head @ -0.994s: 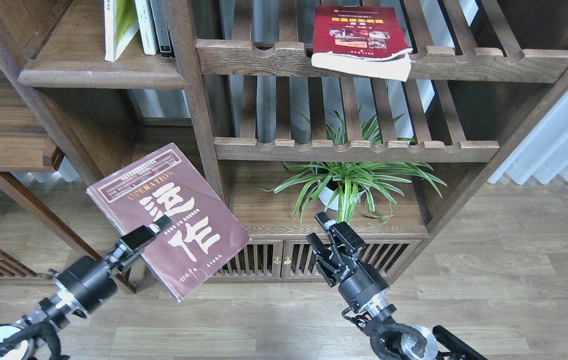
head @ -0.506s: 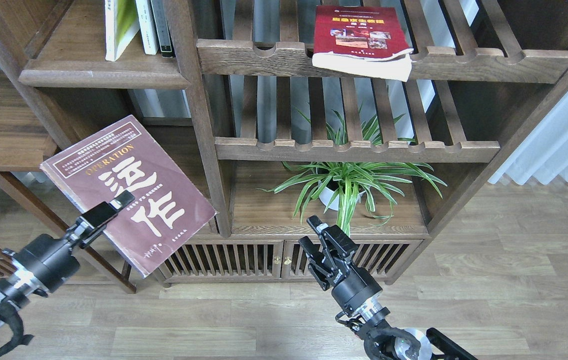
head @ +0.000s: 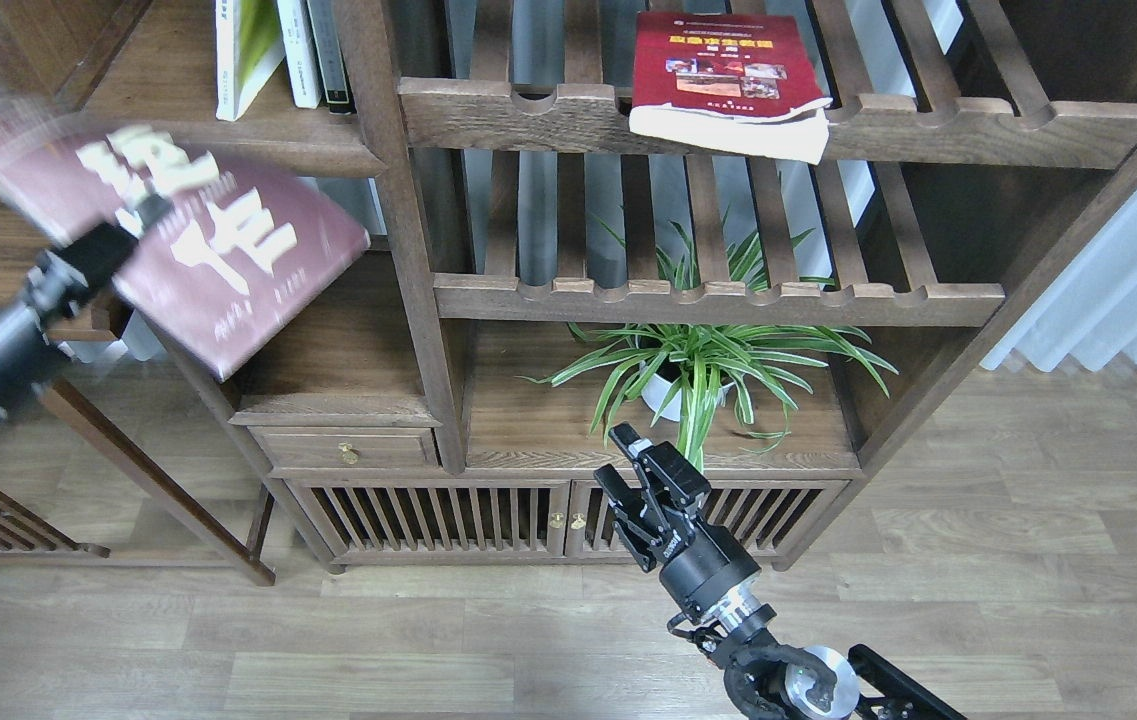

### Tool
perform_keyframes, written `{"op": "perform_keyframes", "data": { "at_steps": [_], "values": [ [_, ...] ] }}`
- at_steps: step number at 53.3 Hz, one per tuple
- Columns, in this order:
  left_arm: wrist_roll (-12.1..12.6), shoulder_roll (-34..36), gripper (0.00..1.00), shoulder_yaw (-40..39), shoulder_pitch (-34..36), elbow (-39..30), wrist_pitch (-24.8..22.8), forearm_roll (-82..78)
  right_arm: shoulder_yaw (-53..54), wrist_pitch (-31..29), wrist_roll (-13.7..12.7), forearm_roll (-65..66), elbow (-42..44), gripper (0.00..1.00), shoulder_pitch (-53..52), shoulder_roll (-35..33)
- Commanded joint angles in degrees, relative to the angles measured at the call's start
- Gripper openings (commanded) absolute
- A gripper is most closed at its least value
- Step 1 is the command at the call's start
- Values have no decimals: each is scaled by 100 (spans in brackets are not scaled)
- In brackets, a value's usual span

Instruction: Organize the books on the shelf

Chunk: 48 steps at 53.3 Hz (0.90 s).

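My left gripper is shut on the maroon book with big white Chinese characters. It holds the book tilted and motion-blurred at the upper left, just below the front edge of the solid dark-brown shelf. The yellow-green book leans upright on that shelf. The bright red book lies flat on the upper slatted rack, overhanging its front rail. My right gripper is open and empty, low in front of the cabinet.
Thin white- and dark-spined books stand beside the yellow-green one. A spider plant in a white pot sits under the lower slatted rack. A drawer and slatted cabinet doors lie below. A curtain hangs right.
My left arm has swung the maroon book up and to the left, from in front of the cabinet to just under the solid shelf. My right gripper has drifted slightly left.
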<state>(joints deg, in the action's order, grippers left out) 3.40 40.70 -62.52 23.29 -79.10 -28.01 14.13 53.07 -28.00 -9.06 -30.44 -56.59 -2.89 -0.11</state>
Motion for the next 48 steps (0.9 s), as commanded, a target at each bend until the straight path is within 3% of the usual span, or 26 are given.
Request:
{"op": "perform_keyframes", "data": {
  "at_steps": [1, 48],
  "values": [
    [-6, 8, 0, -23, 351, 0, 1, 63, 10, 0, 1, -5, 51, 74, -62, 2],
    [91, 799, 1, -1174, 483, 175, 1, -6, -16, 0, 1, -14, 87, 74, -124, 11]
  ]
}}
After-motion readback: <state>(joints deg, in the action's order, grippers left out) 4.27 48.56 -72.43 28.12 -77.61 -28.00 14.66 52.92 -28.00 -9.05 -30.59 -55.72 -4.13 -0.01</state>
